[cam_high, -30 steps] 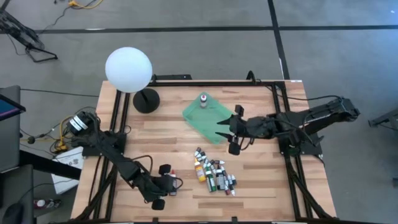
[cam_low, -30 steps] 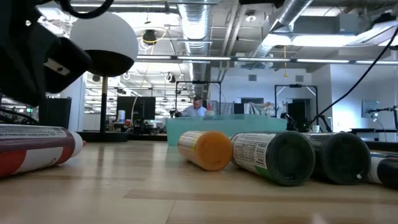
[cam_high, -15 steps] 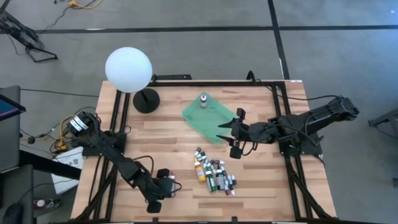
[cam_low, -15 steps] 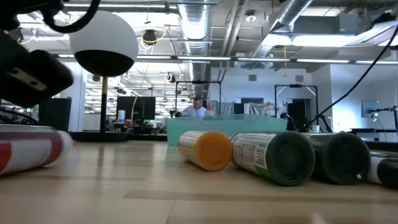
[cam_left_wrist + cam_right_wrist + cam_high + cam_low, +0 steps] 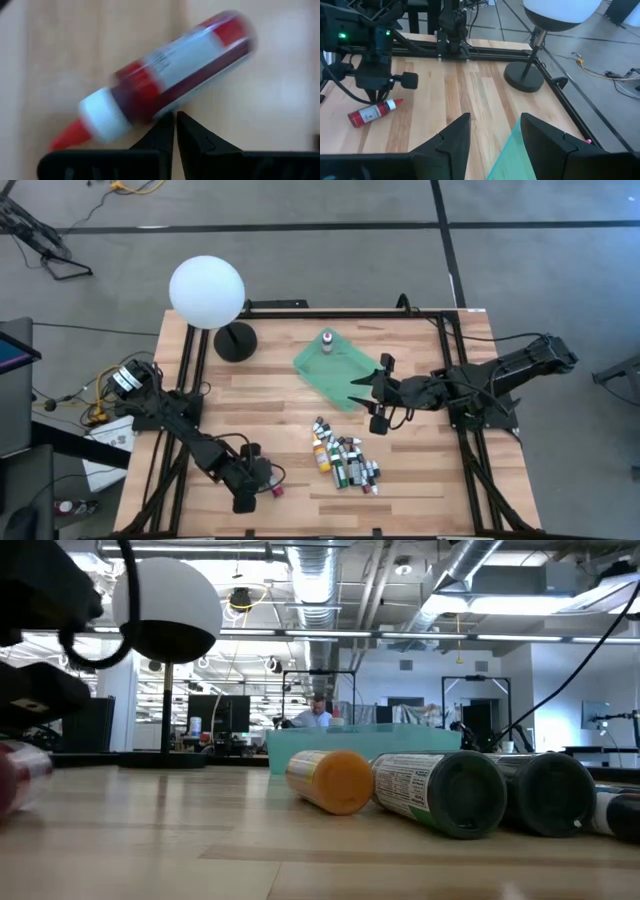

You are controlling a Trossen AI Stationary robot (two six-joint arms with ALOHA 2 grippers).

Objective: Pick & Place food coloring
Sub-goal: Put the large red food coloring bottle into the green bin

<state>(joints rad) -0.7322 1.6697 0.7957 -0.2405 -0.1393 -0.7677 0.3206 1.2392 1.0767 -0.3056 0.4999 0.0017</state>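
The food coloring is a cluster of several tiny bottles (image 5: 345, 460) lying on their sides on the wood, seen close up in the low view (image 5: 440, 790). One more bottle (image 5: 327, 340) stands on the flat green tray (image 5: 335, 375). A red bottle with a white collar and red tip (image 5: 185, 65) lies apart near the table's near left part (image 5: 273, 491). My left gripper (image 5: 175, 117) is shut, pointing down right beside it (image 5: 376, 97). My right gripper (image 5: 374, 394) is open and holds nothing, just off the tray's right side (image 5: 492, 125). My left gripper meets the red bottle with its shut fingertips (image 5: 167, 127), which come from above and stand against the side of the body near its middle (image 5: 172, 102). The bottle lies on its side on the table, and its outline is smeared.
A lamp with a white globe (image 5: 206, 292) and a black round base (image 5: 235, 340) stands at the far left. Black frame rails (image 5: 185, 380) run along the table's left and right sides. Bare wood lies between the red bottle and the cluster.
My left gripper has moved left and down, staying shut. The red bottle has gone along the table with it to the left, sliding almost out of the low view's left side. My right gripper has barely moved.
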